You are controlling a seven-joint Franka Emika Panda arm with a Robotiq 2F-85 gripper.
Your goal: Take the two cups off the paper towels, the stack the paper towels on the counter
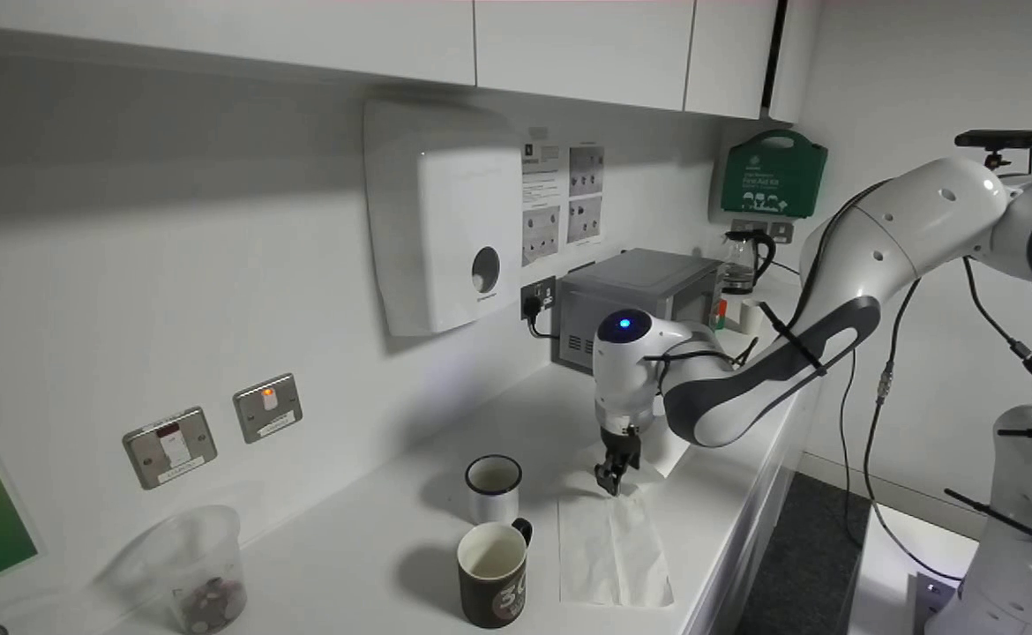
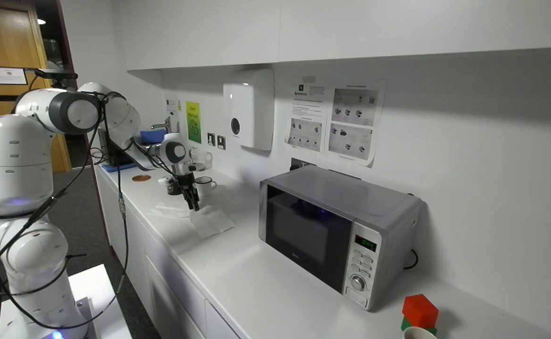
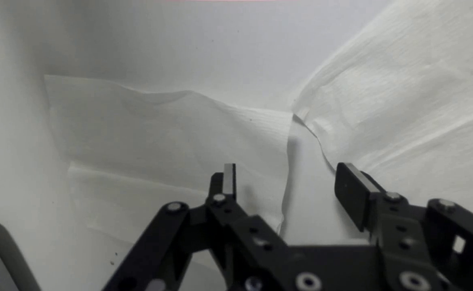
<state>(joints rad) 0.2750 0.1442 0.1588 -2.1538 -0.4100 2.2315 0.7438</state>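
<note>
I have the gripper (image 3: 287, 173) spread apart over the facing edges of two towels (image 3: 167, 137); the mug (image 1: 489, 578) and cup (image 1: 493, 500) stand beside one, on the counter (image 1: 348, 551)

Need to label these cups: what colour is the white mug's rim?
Black; the rim shows best in an exterior view.

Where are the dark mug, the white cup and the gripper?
Dark mug (image 1: 481, 596), in an exterior view: its outer wall.
White cup (image 1: 493, 507), in an exterior view: outer wall, below the rim.
Gripper (image 3: 286, 174), in the wrist view: midway between its fingertips.
</note>
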